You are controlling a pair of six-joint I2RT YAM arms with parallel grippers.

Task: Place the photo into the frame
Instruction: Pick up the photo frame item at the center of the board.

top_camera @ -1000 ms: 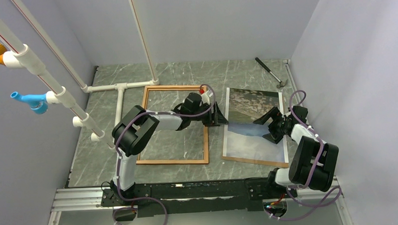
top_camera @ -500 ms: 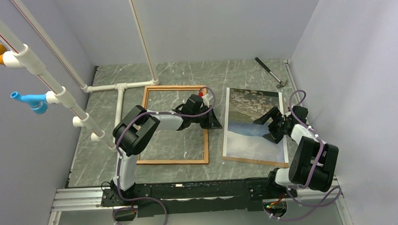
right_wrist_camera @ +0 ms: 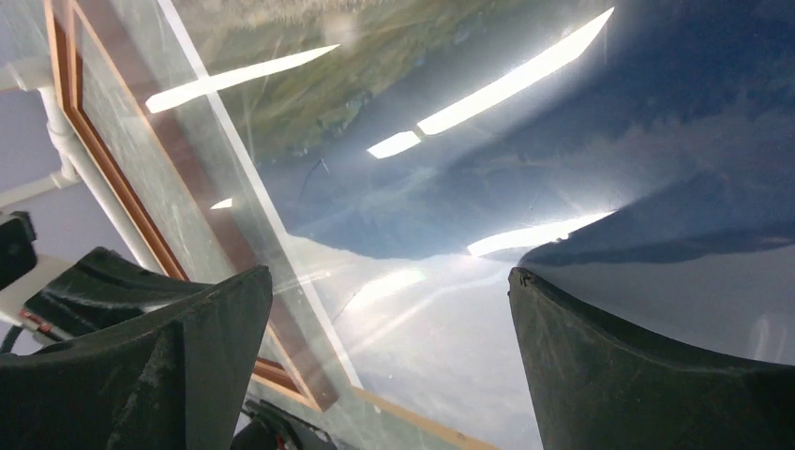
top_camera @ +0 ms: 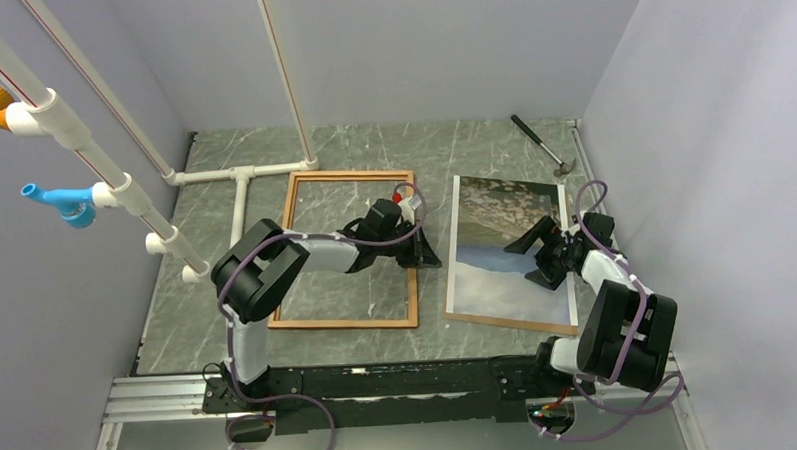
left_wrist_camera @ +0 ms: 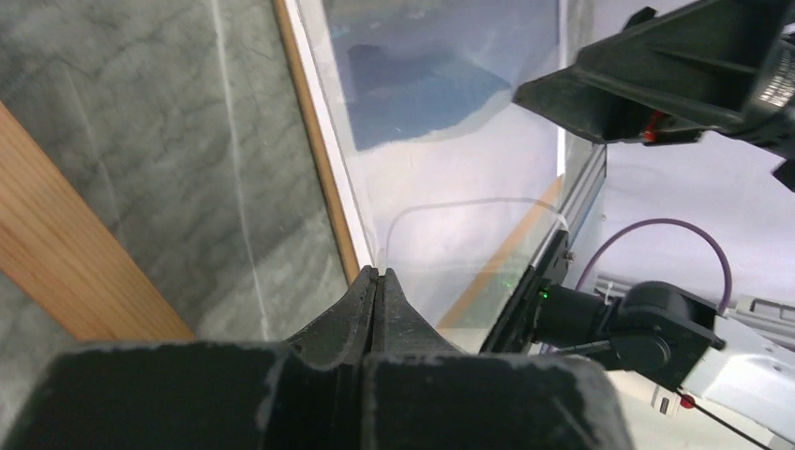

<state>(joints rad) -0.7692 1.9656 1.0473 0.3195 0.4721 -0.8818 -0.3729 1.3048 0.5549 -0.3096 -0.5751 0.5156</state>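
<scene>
So, the photo (top_camera: 494, 222) is lying face up on the marble table (top_camera: 452, 148), right of the frame (top_camera: 348, 324) and apart from it, with a strip of table between them. The frame's flat on the table too, with only stone showing inside it.

The left gripper (top_camera: 426, 254) sits low in that gap, just off the frame's right rail. Its fingers are pressed tight together with nothing visible between them. From the left wrist cam its fingertips (left_wrist_camera: 364, 291) end right by the photo's white border, but I honestly can't tell if they touch it. A thin brown edge (left_wrist_camera: 319, 159) runs along the print there, and what it belongs to is hidden underneath.

The right gripper (top_camera: 532, 262) hangs over the photo's right half, spread wide, holding nothing. Its wrist view is mostly glare, bright streaks across the blue mountains. Both fingers (right_wrist_camera: 187, 366) are cut off at the bottom, and whether they touch the print is hard to say.

A hammer (top_camera: 544, 146) lies near the far right corner, with white pipes (top_camera: 240, 206) off to the left.
</scene>
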